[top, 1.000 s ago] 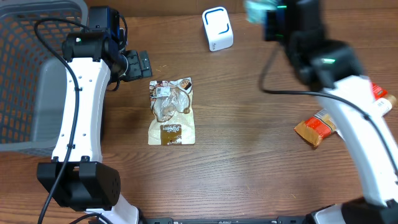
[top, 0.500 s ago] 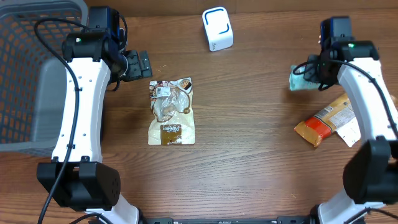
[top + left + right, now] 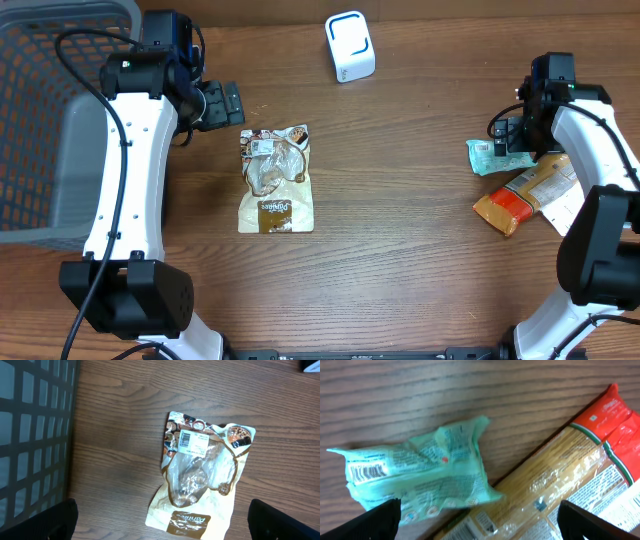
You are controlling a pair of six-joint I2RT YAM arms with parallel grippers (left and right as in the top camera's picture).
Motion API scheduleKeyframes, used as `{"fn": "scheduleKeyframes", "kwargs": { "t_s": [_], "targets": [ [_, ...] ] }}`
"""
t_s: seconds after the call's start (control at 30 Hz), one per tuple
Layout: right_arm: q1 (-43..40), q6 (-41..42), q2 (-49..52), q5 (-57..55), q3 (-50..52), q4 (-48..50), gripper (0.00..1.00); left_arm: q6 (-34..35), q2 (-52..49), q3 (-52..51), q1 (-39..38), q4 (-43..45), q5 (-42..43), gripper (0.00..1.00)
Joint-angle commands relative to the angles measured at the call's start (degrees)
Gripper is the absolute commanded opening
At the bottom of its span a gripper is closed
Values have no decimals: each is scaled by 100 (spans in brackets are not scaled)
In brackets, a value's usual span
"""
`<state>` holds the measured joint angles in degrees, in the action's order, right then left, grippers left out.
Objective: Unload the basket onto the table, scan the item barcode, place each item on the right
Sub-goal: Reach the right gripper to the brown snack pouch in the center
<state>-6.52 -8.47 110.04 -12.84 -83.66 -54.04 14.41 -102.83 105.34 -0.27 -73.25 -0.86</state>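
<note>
The right hand (image 3: 480, 522) is spread wide and grips nothing; its two dark fingertips (image 3: 380, 516) stand at either edge of the wrist view. Directly below it, between the fingers, the mint-green crinkled plastic packet (image 3: 430, 475) lies flat on the brown wooden tabletop (image 3: 470, 390); the packet's printed barcode (image 3: 369, 472) faces up at the end nearer one finger. The packet's far corner touches a long clear packet of spaghetti with a red end (image 3: 560, 460), which runs under the other finger.

The left hand (image 3: 162, 522) is also wide apart and empty; beneath it lies a brown and clear snack pouch (image 3: 200, 475), white barcode label (image 3: 192, 442) upward. A grey mesh basket (image 3: 30, 435) sits off to one side of this hand. A white box-shaped scanner with a blue outline (image 3: 349, 46) stands well apart from both hands.
</note>
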Motion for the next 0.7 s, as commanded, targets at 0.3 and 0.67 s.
{"fn": "scheduleKeyframes", "kwargs": {
  "t_s": [0.3,0.67],
  "targets": [
    [977,1091,-63,4721,-1405,-22,100,-114,-24,-31,-83,4,31,100],
    [2623,2225,946,4743,-1272,503,94,-114,-24,-31,-44,4,31,100]
  ]
}}
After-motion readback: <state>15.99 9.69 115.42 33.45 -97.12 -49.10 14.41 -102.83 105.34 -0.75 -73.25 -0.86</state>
